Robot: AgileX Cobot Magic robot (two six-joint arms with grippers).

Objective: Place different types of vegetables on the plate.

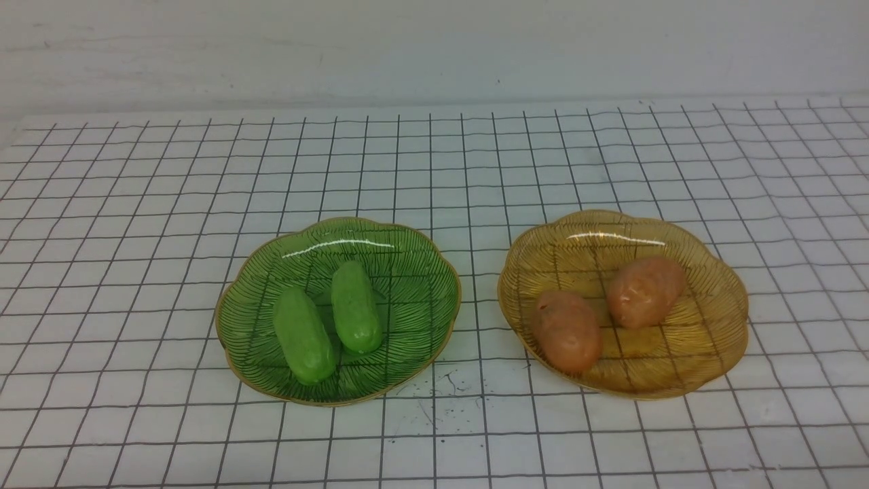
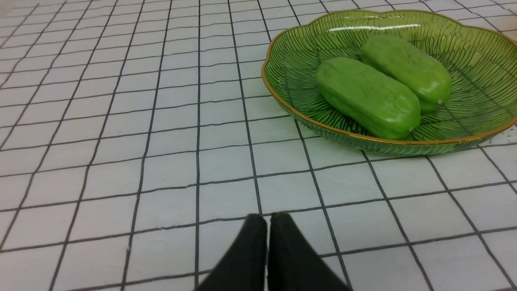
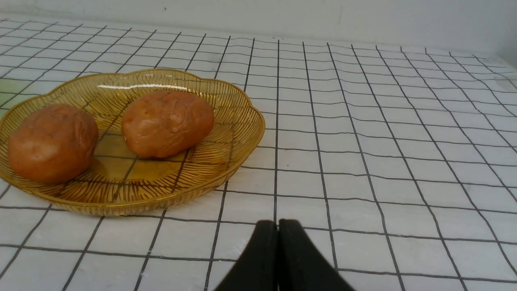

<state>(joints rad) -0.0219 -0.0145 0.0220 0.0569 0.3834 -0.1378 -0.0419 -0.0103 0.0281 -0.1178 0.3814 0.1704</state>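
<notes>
Two bright-green cucumber pieces (image 1: 303,335) (image 1: 356,306) lie side by side in a green glass plate (image 1: 258,319). Two orange-brown potatoes (image 1: 567,331) (image 1: 645,291) lie in an amber glass plate (image 1: 713,339) to its right. Neither arm shows in the front view. In the left wrist view my left gripper (image 2: 267,220) is shut and empty over the cloth, short of the green plate (image 2: 282,81) and its cucumbers (image 2: 365,96) (image 2: 406,70). In the right wrist view my right gripper (image 3: 278,224) is shut and empty, near the amber plate (image 3: 242,137) with its potatoes (image 3: 52,141) (image 3: 167,123).
Both plates stand on a white cloth with a black grid (image 1: 136,204) that covers the table. A pale wall (image 1: 434,47) runs along the far edge. Small dark specks (image 1: 441,394) mark the cloth in front of the plates.
</notes>
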